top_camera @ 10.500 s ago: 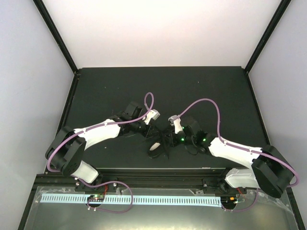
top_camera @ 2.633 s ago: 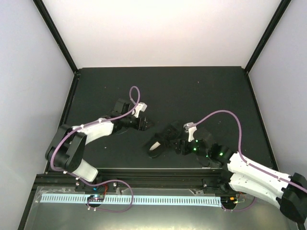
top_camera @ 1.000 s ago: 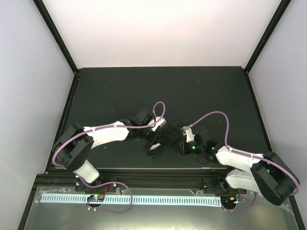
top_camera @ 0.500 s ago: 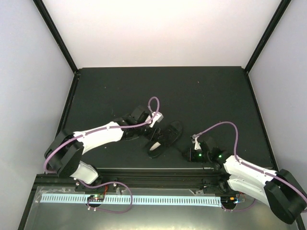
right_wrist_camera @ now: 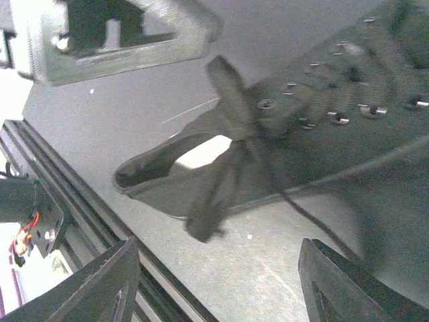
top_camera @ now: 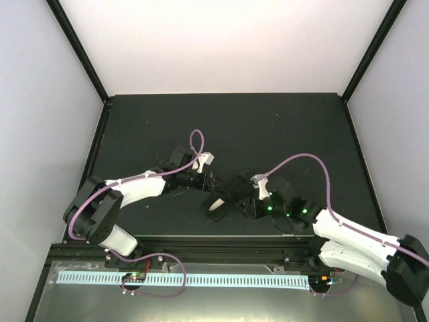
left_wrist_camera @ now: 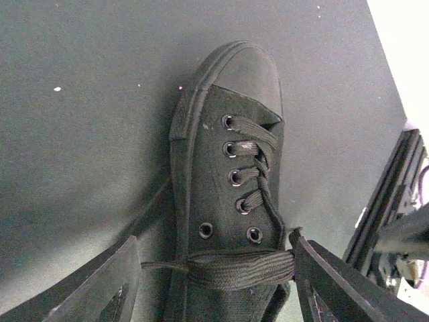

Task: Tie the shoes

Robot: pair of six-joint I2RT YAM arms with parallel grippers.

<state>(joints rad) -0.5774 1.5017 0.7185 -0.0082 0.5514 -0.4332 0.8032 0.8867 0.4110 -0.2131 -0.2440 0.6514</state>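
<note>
I see the shoe (top_camera: 231, 192) lying flat on the dark surface (top_camera: 281, 127) between both arms, with the left jaws open astride its tied laces (left_wrist_camera: 234, 267) and the right jaws open and empty alongside.

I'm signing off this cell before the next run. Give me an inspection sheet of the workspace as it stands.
Surface: black tabletop, few pale specks.
Job's things: one black shoe, upright near the front edge; laces tied in a bow.
Clutter: nothing seen.
Grippers: left gripper and right gripper both open, aimed at the shoe.
Cables: purple cables, one looping up behind each gripper.
Surroundings: pale walls, black frame posts.
</note>
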